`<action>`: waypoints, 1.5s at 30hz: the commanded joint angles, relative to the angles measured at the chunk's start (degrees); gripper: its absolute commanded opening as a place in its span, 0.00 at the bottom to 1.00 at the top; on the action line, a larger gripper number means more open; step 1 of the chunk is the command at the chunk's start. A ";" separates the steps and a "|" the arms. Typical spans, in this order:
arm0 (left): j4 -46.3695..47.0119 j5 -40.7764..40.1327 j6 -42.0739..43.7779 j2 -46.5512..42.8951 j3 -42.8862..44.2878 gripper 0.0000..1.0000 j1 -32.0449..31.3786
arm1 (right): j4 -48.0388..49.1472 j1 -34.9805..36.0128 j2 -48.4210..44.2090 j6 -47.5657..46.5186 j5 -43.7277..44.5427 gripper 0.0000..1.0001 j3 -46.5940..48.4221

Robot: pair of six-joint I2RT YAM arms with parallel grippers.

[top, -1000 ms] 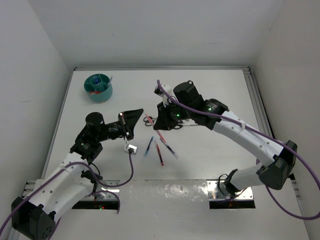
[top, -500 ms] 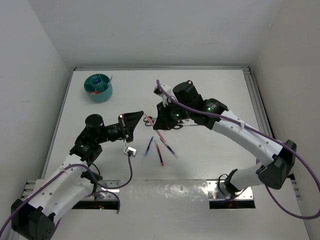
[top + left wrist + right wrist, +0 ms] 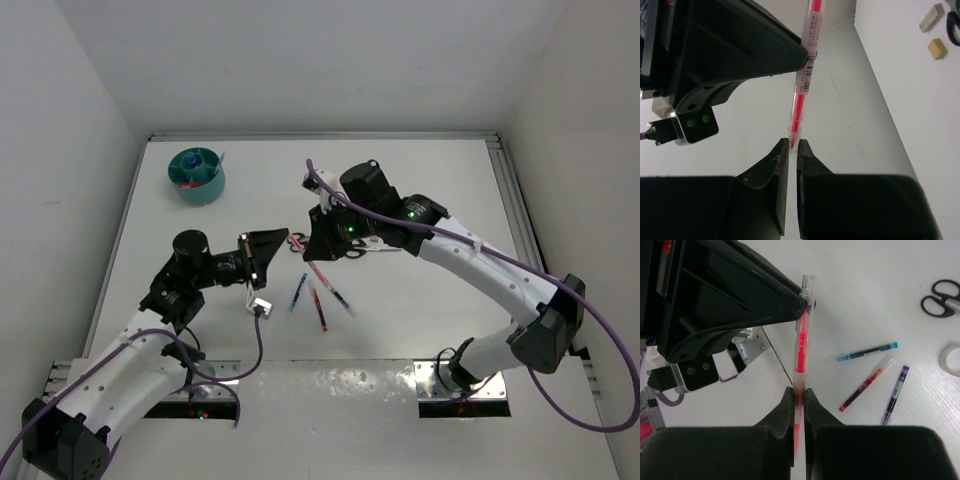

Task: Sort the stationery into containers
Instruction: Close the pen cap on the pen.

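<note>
Count: three loose pens (image 3: 867,382) on tabletop (image 3: 420,190), two pairs of scissors (image 3: 940,297), one organiser (image 3: 205,190) far left. Fourth pen (image 3: 801,345), red, midair: my right hand (image 3: 799,390) clamped on its barrel, my left hand (image 3: 793,145) pinched shut on its tip.

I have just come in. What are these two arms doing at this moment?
Both arms hold one red pen between them in the air above the middle of the table. The right gripper is clamped on one end and the left gripper is closed on the other, so it looks like a hand-over. A blue pen, a dark red pen and a purple pen lie on the table. The teal organiser stands at the far left and holds a few items.
</note>
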 commanded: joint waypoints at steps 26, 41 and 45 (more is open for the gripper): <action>-21.53 19.25 40.12 5.02 2.54 0.00 0.47 | 25.14 -3.15 4.64 14.49 -9.82 0.00 -5.68; -22.41 17.58 39.33 6.42 -1.59 0.00 2.67 | 27.61 -3.24 8.86 15.28 -9.29 0.00 -13.16; -23.20 16.97 39.33 7.48 -3.52 0.00 2.76 | 27.26 -3.23 11.23 15.28 -10.26 0.00 -12.98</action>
